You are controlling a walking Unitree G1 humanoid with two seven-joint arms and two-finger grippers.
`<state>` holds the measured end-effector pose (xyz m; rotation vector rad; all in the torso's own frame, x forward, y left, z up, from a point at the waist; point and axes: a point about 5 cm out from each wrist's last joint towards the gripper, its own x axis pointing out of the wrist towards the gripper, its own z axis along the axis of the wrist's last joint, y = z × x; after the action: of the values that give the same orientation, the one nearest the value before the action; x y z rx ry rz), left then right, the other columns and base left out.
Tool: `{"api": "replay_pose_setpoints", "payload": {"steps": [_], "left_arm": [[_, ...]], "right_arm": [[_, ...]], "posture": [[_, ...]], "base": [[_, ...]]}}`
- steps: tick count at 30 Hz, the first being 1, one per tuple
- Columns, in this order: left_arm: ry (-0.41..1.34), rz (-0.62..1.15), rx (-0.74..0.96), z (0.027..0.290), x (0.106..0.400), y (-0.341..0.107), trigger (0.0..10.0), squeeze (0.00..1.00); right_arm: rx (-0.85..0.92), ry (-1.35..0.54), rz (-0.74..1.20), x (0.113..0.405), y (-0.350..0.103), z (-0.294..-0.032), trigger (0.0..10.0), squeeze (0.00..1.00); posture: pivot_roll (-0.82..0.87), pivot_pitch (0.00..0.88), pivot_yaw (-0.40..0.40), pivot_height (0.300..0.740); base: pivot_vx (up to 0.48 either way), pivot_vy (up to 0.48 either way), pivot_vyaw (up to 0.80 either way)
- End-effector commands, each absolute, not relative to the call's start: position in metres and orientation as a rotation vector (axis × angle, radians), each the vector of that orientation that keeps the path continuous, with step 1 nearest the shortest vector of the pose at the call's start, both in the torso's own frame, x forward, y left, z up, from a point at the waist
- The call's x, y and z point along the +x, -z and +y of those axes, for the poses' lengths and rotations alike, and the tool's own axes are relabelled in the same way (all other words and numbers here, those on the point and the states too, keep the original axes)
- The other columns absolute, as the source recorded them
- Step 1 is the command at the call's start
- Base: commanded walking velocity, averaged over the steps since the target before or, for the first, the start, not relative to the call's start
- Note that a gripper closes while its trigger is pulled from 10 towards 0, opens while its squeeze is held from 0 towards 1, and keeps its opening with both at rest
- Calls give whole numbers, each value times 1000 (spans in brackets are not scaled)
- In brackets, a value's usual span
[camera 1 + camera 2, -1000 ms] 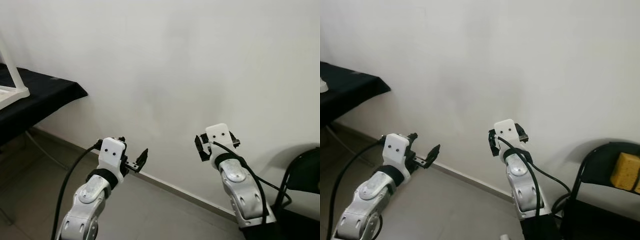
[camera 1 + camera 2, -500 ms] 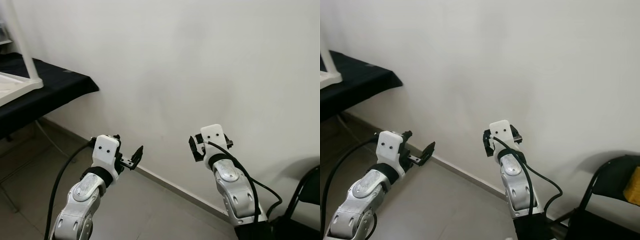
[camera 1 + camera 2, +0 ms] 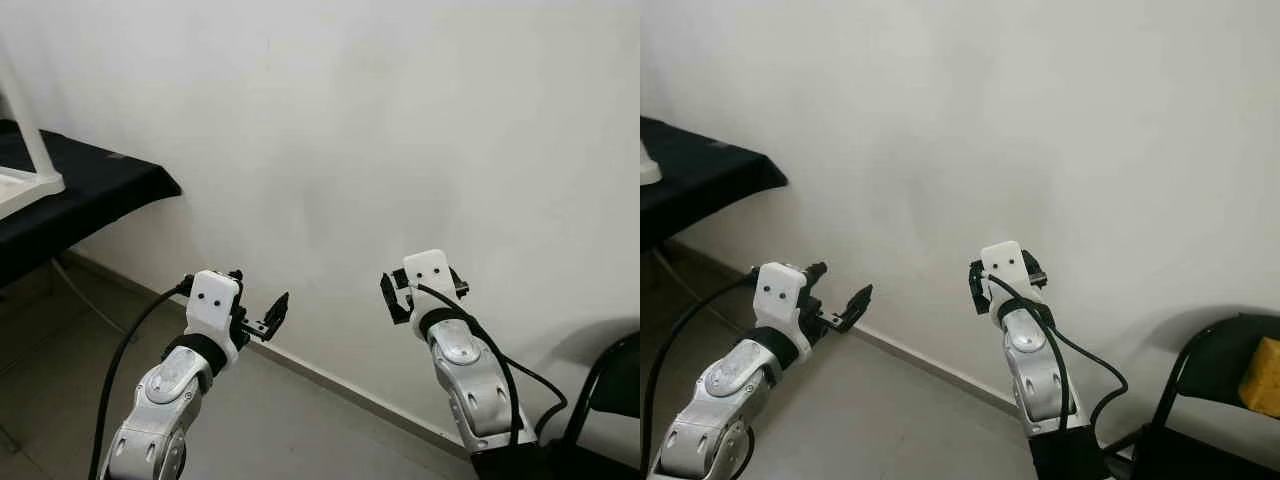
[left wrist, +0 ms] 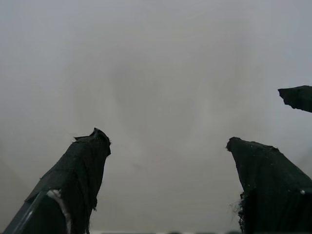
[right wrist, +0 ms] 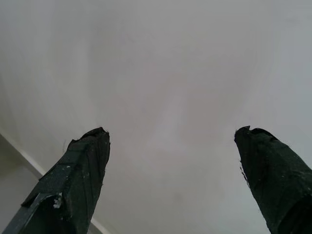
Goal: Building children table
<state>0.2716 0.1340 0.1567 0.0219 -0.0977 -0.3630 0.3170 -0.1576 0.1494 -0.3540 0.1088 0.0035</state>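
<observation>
**A:** What is the robot working on, and how should it handle this step?

**B:** By my reading it is searching for the table parts, since it is facing a bare white wall (image 3: 400,120). The only likely part in sight is a white frame piece (image 3: 30,165) resting on the black-draped table (image 3: 110,185), well to the left of that wall patch. I would have it turn left towards the draped table and keep both arms tucked while it is walking, so nothing is brushing the wall or the black chair (image 3: 1220,370) to the right.

**A:** How are the arms sitting?

**B:** Both are bent upward in front of the body, pointing at the wall. The left gripper (image 3: 268,315) is hovering below the middle of the wall, near the skirting board (image 3: 330,375), with its fingers spread wide and nothing between them. The right gripper (image 3: 398,292) is hovering beside it, a little higher, also gaping wide and empty.

**A:** Anything else worth noting?

**B:** A yellow sponge (image 3: 1262,378) is up against the chair's backrest, far right of the wall patch.
</observation>
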Motion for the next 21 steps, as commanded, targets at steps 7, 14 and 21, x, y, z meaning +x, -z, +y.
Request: {"api": "replay_pose_setpoints", "payload": {"steps": [7, 14, 21], "left_arm": [[370, -87, 7, 132, 271, -155, 10000, 0], [362, -73, 20, 135, 270, -153, 10000, 0], [362, -74, 24, 136, 271, -153, 10000, 0]], "right_arm": [[-355, -1, 115, 318, -147, -160, 10000, 0], [-333, 4, 119, 318, -147, -161, 10000, 0], [-323, 3, 117, 319, -147, -160, 10000, 0]], "posture": [[17, 0, -67, 740], [23, 0, -66, 740], [27, 0, -65, 740]], "base": [[298, 0, 0], [0, 0, 0], [0, 0, 0]]}}
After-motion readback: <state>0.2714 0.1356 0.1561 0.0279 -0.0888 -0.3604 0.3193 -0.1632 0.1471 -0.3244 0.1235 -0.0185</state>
